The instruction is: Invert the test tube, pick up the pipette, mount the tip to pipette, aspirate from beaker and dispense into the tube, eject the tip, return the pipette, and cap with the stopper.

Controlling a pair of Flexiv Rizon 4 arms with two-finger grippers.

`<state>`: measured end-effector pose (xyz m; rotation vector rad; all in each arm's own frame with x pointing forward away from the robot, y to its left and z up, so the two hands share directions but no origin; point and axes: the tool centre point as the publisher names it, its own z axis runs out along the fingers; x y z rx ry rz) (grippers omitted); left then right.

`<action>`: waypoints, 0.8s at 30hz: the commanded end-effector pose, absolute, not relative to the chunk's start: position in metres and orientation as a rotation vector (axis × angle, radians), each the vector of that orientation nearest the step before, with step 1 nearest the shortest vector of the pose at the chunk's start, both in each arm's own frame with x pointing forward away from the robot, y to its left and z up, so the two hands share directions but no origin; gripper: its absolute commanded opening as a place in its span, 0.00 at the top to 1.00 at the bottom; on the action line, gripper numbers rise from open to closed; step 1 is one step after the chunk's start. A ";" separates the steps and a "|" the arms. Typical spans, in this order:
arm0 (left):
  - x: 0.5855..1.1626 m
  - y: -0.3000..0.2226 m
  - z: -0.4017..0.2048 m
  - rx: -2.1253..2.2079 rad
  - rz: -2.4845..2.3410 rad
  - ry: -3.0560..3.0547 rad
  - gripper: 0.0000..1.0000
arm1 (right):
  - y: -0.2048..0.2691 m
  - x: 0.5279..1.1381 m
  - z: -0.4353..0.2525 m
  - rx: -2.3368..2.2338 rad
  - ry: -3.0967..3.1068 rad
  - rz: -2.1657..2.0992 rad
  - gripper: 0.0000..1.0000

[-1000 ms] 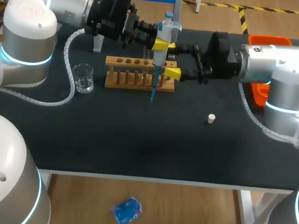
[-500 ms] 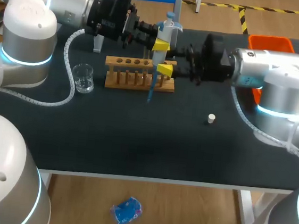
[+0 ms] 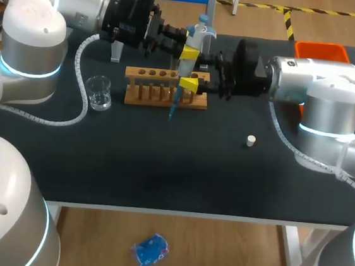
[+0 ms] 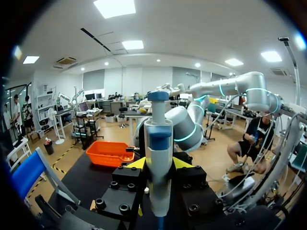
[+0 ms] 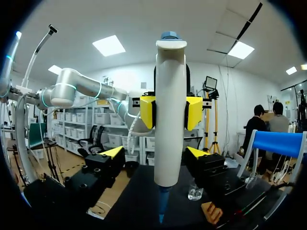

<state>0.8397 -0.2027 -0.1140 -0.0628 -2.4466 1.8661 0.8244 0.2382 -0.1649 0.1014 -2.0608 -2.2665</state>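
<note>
Over the table's [image 3: 161, 169] far edge, my left gripper [image 3: 190, 50] pinches the pipette [image 3: 199, 35] by the rack [image 3: 157, 87], my right gripper [image 5: 154, 153] spread around it.

You're working in a lab: your surface [image 3: 161, 169] carries a tube rack [image 3: 147, 85] and beaker [image 3: 98, 93], a pipette [image 3: 200, 35] above.

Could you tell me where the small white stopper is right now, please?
In the head view, the small white stopper sits alone on the black table, right of the wooden rack.
</note>
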 end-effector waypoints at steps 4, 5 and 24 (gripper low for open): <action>0.841 -0.203 -0.113 -0.064 1.861 -2.446 1.00 | 0.238 0.824 -0.167 0.078 -2.065 -2.285 0.00; 0.841 -0.203 -0.113 -0.064 1.861 -2.446 1.00 | 0.238 0.824 -0.166 0.077 -2.062 -2.290 0.00; 0.841 -0.203 -0.113 -0.064 1.861 -2.446 1.00 | 0.247 0.830 -0.163 0.059 -1.997 -2.354 0.73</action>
